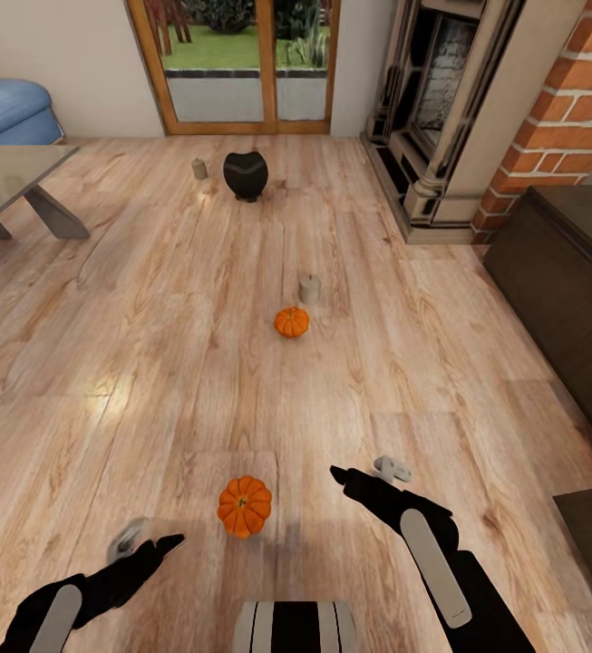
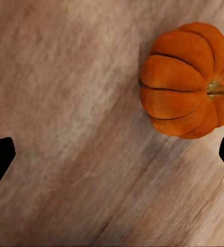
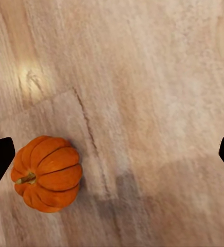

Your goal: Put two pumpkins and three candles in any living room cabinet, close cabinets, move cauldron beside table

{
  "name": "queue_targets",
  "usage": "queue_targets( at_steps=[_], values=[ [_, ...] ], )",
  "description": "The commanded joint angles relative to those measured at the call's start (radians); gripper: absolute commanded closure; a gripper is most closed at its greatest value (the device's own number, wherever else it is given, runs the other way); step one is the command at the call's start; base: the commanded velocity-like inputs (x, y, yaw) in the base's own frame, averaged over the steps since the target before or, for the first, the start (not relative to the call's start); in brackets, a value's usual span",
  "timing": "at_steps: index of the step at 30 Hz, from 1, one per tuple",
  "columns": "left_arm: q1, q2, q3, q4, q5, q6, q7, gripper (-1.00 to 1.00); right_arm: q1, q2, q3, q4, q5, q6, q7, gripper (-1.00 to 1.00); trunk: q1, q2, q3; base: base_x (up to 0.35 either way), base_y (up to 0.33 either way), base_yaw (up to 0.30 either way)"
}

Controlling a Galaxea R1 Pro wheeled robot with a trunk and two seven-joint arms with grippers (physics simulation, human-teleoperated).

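Nearest pumpkin sits on the floor at lower centre of the head view, between the left gripper and right gripper, closer to the left. Both stand wide open, holding nothing. It is round, with no long axis. Head view alone adds the second pumpkin, two candles and the cauldron.

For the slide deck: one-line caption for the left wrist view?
Open left end effector hovers over light wood plank floor beside a bright orange ribbed pumpkin, nothing between its fingertips.
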Motion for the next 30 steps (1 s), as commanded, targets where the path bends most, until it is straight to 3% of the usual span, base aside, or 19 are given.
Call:
queue_targets(
  at_steps=[1,2,5,8,14,22,30],
  values=[
    [-0.001,0.013,0.001,-0.002,-0.002,0.023,0.001,-1.0,0.0,0.0,0.001,-0.001,-0.009,0.001,-0.01,-1.0,0.0,0.0,-0.001,0.0,0.0,0.0],
    [-0.001,0.019,0.001,-0.003,-0.004,0.039,0.01,-1.0,0.0,0.0,0.001,-0.001,-0.009,0.001,-0.011,-1.0,0.0,0.0,-0.001,0.0,0.0,0.0],
    [-0.007,0.028,0.001,-0.004,-0.002,0.081,0.113,-1.0,0.0,0.001,0.002,-0.001,-0.008,0.001,-0.011,-1.0,0.0,0.0,-0.001,0.0,0.0,0.0],
    [-0.009,0.034,-0.009,-0.01,-0.001,0.106,0.164,-1.0,0.0,0.001,0.002,0.0,-0.009,0.003,-0.01,-1.0,0.0,0.0,-0.001,0.0,0.0,0.0],
    [-0.009,0.037,-0.084,-0.091,-0.001,0.14,0.171,-1.0,0.0,0.001,0.004,-0.001,-0.009,0.007,-0.009,-1.0,0.0,0.0,-0.001,0.0,0.0,0.0],
    [-0.009,0.038,-0.086,-0.119,0.0,0.136,0.17,-1.0,0.0,0.001,0.007,-0.026,-0.009,0.015,-0.004,-1.0,0.0,0.0,-0.005,0.0,0.0,0.0],
    [-0.009,0.038,-0.085,-0.121,0.0,0.136,0.17,-1.0,0.004,0.002,0.064,-0.164,-0.016,0.104,-0.003,-1.0,0.004,-0.002,-0.035,0.0,0.0,0.0]
  ],
)
